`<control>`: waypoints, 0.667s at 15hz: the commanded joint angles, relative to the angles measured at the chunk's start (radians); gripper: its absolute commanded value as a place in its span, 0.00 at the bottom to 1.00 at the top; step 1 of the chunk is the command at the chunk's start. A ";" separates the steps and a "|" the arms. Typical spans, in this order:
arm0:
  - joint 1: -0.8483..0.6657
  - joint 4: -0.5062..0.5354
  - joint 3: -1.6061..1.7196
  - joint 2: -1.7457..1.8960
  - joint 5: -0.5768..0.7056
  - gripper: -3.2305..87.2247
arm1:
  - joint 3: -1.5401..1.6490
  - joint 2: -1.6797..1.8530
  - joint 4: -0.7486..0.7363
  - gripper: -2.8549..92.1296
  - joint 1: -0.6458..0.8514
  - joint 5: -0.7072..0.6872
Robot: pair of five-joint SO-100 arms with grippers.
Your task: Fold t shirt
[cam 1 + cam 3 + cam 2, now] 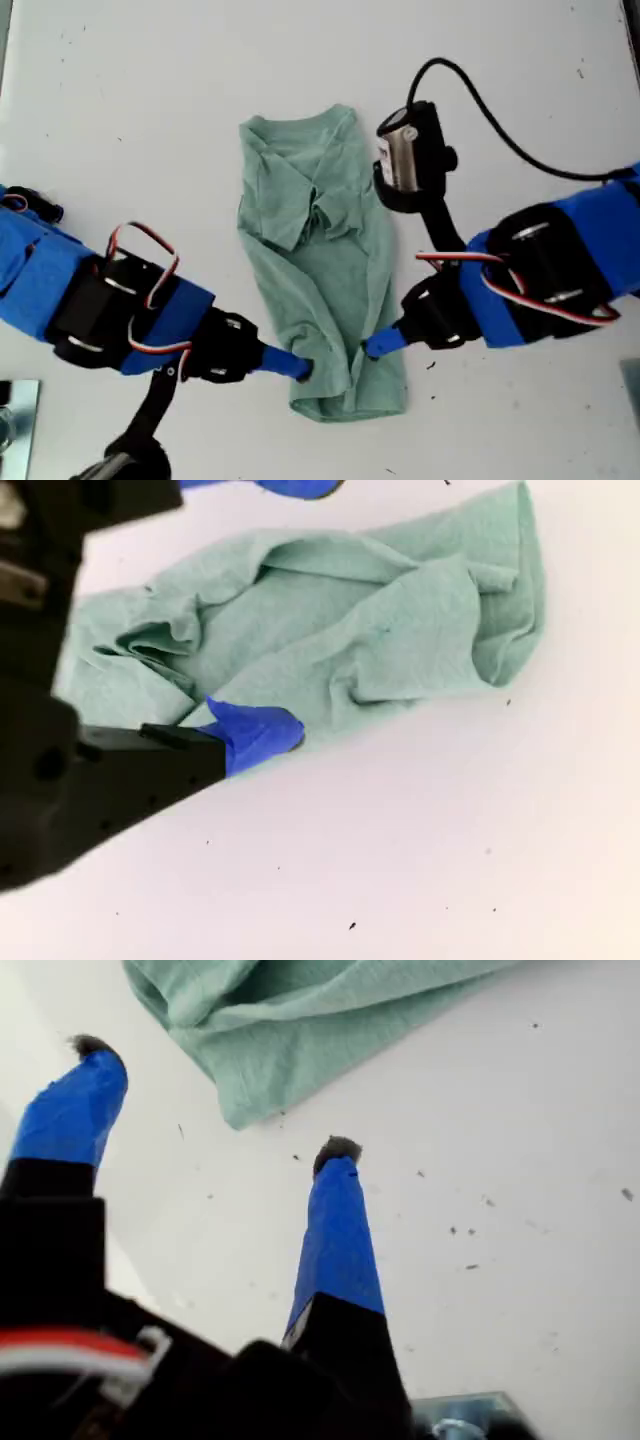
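- T shirt point(325, 270) is laid mid-table, already narrowed to a long strip, sleeves bunched at the far end.
- Judged light, limp, slack knit: wrinkles easily; best pinched at both near-hem corners.
- My first gripper point(215, 1105): spread apart, holding nothing, just off the hem.
- My second gripper point(262, 730): fingertip rests on cloth; grasp cannot be told.

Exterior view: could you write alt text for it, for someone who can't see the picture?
A pale green t-shirt, rumpled into a narrow strip, lies on a white table, seen from above. Two blue and black robot arms reach in from the view's left and right, one hand at the shirt's lower left edge, the other hand at its lower right.
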 commanded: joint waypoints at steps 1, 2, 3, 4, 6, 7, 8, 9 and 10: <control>-0.014 -0.080 -0.063 -0.075 0.040 0.42 | -0.097 -0.086 -0.003 0.40 -0.044 0.061; -0.015 -0.118 -0.077 -0.137 0.055 0.41 | -0.121 -0.146 -0.011 0.40 -0.057 0.081; -0.015 -0.146 -0.097 -0.198 0.067 0.41 | -0.121 -0.184 -0.026 0.40 -0.067 0.101; -0.015 -0.163 -0.103 -0.245 0.069 0.41 | -0.115 -0.221 -0.049 0.39 -0.080 0.124; -0.020 -0.213 -0.110 -0.322 0.089 0.40 | -0.101 -0.319 -0.144 0.38 -0.101 0.152; -0.025 -0.236 -0.123 -0.360 0.101 0.40 | -0.101 -0.373 -0.192 0.38 -0.110 0.163; -0.028 -0.262 -0.130 -0.393 0.115 0.39 | -0.101 -0.423 -0.241 0.36 -0.123 0.179; -0.032 -0.287 -0.146 -0.430 0.156 0.37 | -0.101 -0.480 -0.291 0.35 -0.138 0.201; -0.034 -0.314 -0.147 -0.456 0.175 0.32 | -0.101 -0.534 -0.341 0.32 -0.153 0.225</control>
